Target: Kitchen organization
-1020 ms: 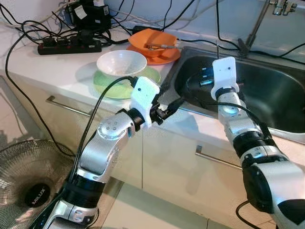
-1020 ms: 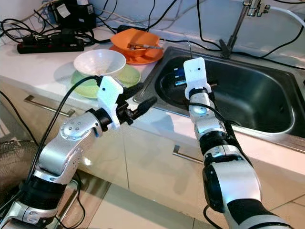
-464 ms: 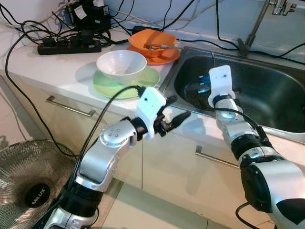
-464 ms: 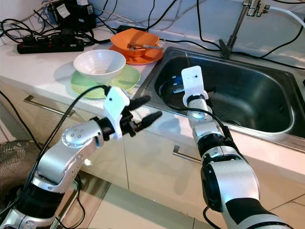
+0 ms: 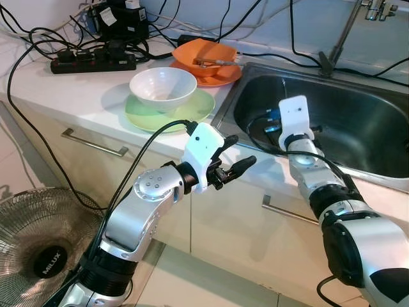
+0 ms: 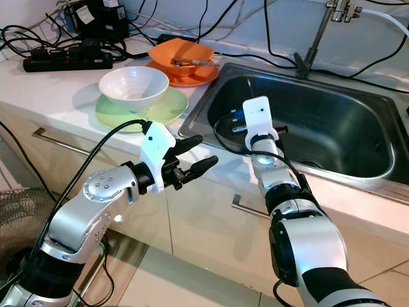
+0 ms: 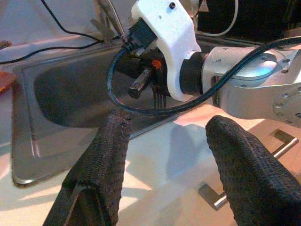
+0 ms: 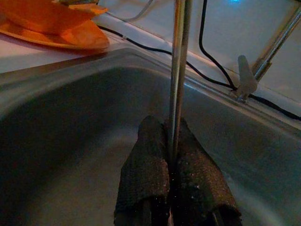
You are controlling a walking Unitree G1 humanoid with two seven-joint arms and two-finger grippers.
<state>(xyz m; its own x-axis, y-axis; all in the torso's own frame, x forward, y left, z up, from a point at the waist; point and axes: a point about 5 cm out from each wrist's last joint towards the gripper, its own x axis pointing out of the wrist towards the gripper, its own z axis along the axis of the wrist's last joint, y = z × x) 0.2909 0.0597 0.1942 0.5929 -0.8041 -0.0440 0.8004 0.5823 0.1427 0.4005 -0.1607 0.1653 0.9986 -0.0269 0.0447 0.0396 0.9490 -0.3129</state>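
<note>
1. Over the last second I had the right gripper [image 8: 171, 188] lowering over the sink. In the head views the wrist mount sat lower than a second ago.
2. Right fingers were pinched fully together on thin metal utensil handles [image 8: 178, 70], which looked like two rods side by side. They stuck up out of the pads, over the basin. I couldn't see the working ends, so I couldn't tell what kind of utensil it was.
3. The left gripper [image 5: 231, 157] had stayed near the sink corner. It hovered just off the counter edge, fingers [image 7: 110, 155] spread wide and holding nothing.
4. In the left wrist view the right wrist sat straight ahead between the open fingers, so the left gripper pointed at the side of the right one.
5. My read: this was a setup for a handover or a two-handed move, with the utensil lifted clear of the sink bottom and not yet put anywhere.
6. Unmoved on the counter: white bowl [image 5: 163, 86] on green plate [image 5: 195, 105], orange bowl [image 5: 208, 51] on its orange plate with a utensil lying in it.
7. Risk: thin rods in a tip pinch could pivot if I moved fast.
</note>
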